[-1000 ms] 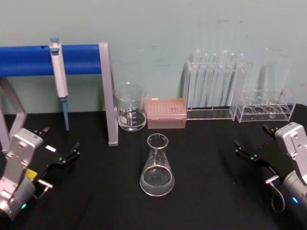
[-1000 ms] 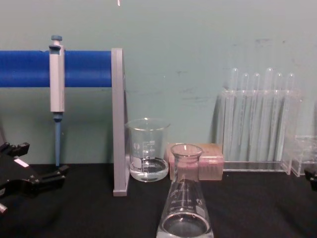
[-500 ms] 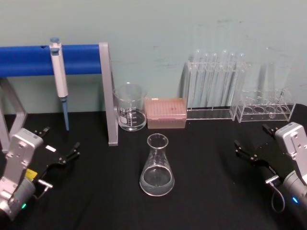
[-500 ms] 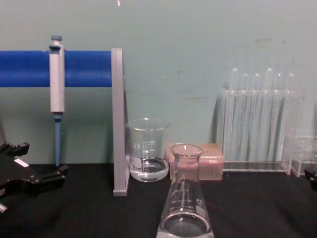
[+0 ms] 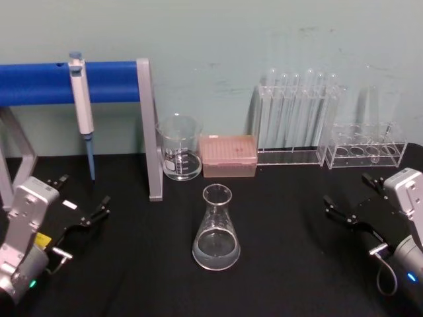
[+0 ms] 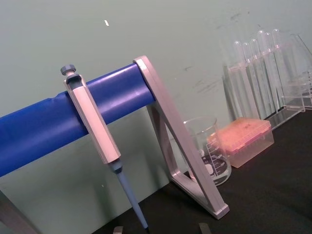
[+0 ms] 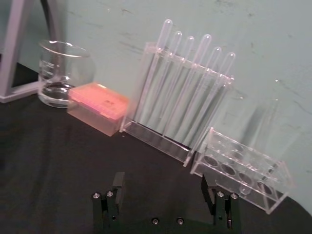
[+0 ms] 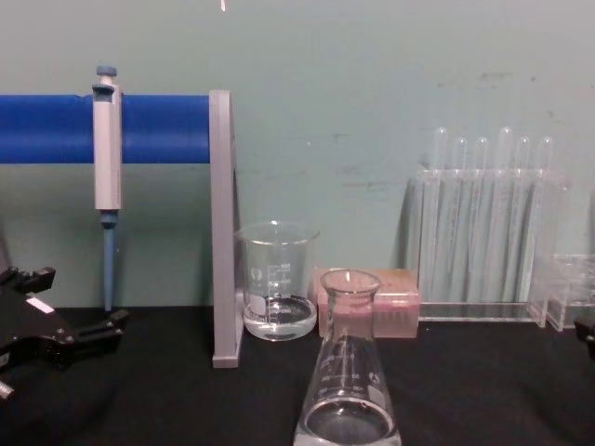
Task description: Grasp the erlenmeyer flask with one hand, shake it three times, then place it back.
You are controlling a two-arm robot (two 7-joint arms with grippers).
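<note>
My left gripper [image 5: 84, 191] sits low at the table's left edge, jaws spread wide and holding nothing. My right gripper [image 5: 347, 190] mirrors it at the right edge, its fingers [image 7: 118, 184] also wide apart around bare air.

The flask [image 5: 216, 231] stands upright on the table between the two grippers, well apart from both. It is in front of the beaker [image 5: 179, 148] and the pink box [image 5: 228, 156]. There looks to be a little clear liquid in its base, though I can't be sure.

I judge the task not yet begun. There is no grasp, no lift and no shake, so the reach, all three shakes and the set-down are left. Either arm has a clear path to the neck.

The table [image 5: 284, 271] is matte black and flat. Along its back edge stand a tall rack [image 5: 294, 125] of test tubes and a lower rack [image 5: 367, 150] to the right of it. On the left, a pipette [image 5: 82, 105] hangs from a blue bar [image 5: 36, 82] that rests on a grey post [image 5: 149, 132]. Behind everything is a plain, scuffed, pale green wall [image 5: 231, 39].
</note>
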